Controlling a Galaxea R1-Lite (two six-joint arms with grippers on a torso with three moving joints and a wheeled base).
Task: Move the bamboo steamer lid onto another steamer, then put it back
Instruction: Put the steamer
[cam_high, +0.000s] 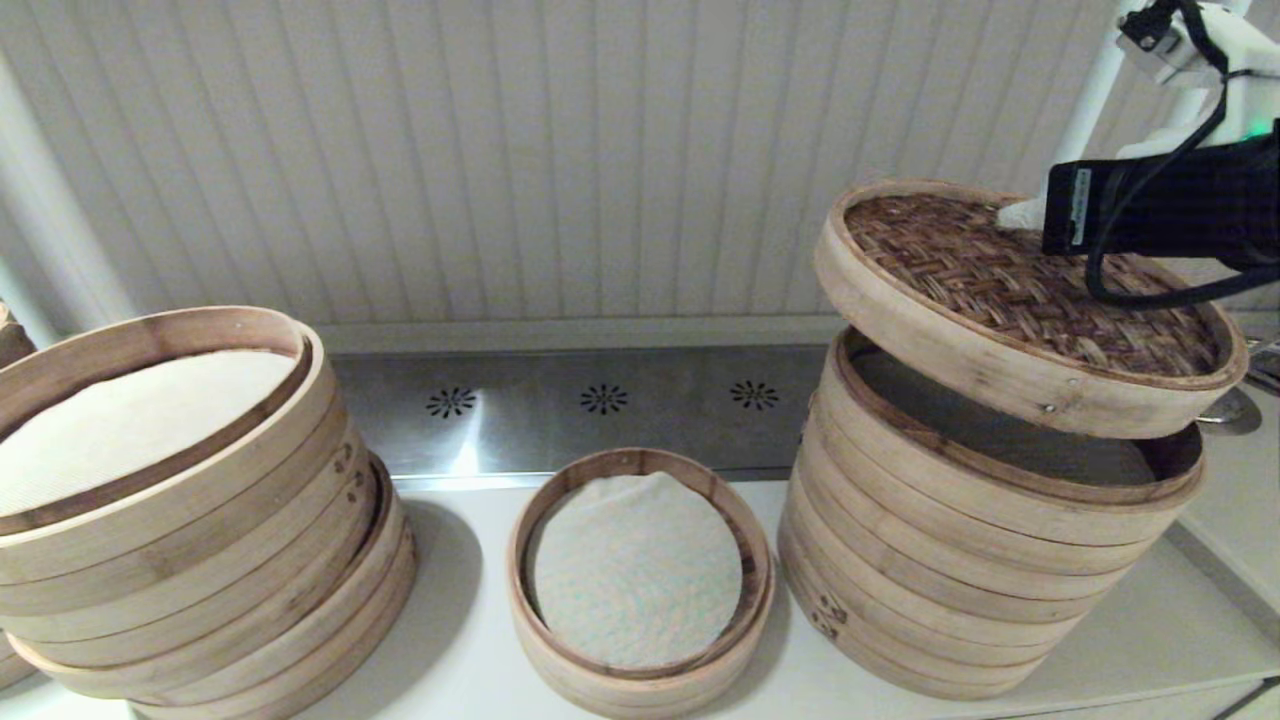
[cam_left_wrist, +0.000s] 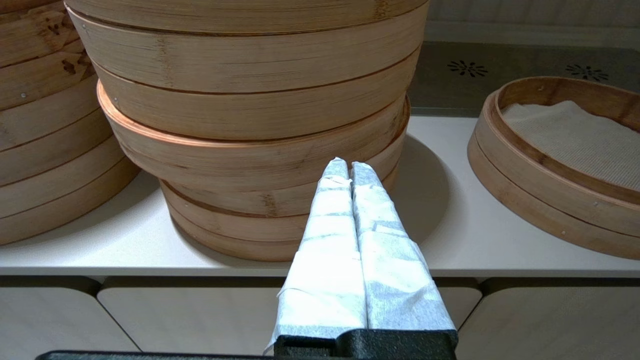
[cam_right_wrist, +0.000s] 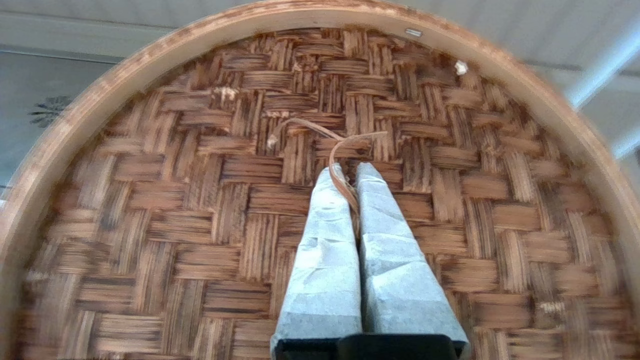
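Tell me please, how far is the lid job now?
Done: the right pincer is shut on the lid's small loop handle, and the lid hangs tilted, clear above the tall stack. In hand: the lift. Left: setting it on the small steamer, which lies uncovered, then returning it. The left pincer waits shut by the counter edge.

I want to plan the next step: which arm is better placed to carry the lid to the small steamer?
The right. Its claw is shut on the handle loop of the bamboo steamer lid, holding it tilted above the tall stack. The left claw is shut and empty, low beside the counter edge.
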